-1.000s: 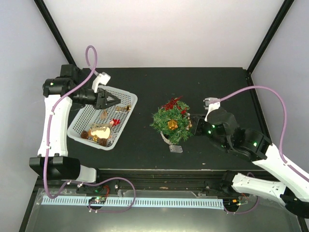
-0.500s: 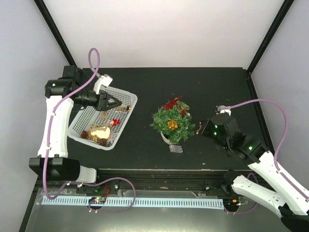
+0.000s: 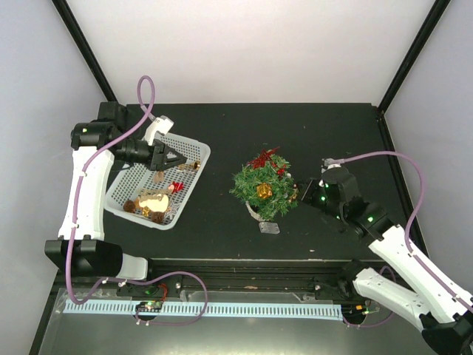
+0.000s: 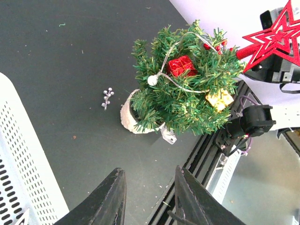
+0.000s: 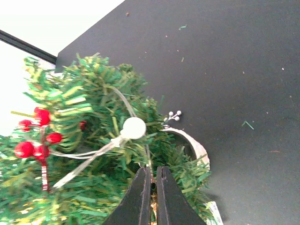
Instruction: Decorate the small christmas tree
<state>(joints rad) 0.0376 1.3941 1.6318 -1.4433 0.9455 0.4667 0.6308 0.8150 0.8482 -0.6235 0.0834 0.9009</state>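
Now, R arm reaching small christmas tree (image 3: 264,191), R pincer (image 5: 151,169) clenched, L pincer (image 4: 149,173) parted above basket (image 3: 129,185).

Open table (image 3: 220,194) between basket (image 3: 127,183) and small christmas tree (image 3: 264,188); right gripper (image 5: 151,171) crowds tree's right side.

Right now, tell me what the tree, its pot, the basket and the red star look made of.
Small christmas tree: probably plastic, stiff green needle sprigs. Pot: whitish, matte; material unclear. Basket: white moulded plastic, by its even perforated grid. Red star: sparkly openwork, likely glittered plastic or card.
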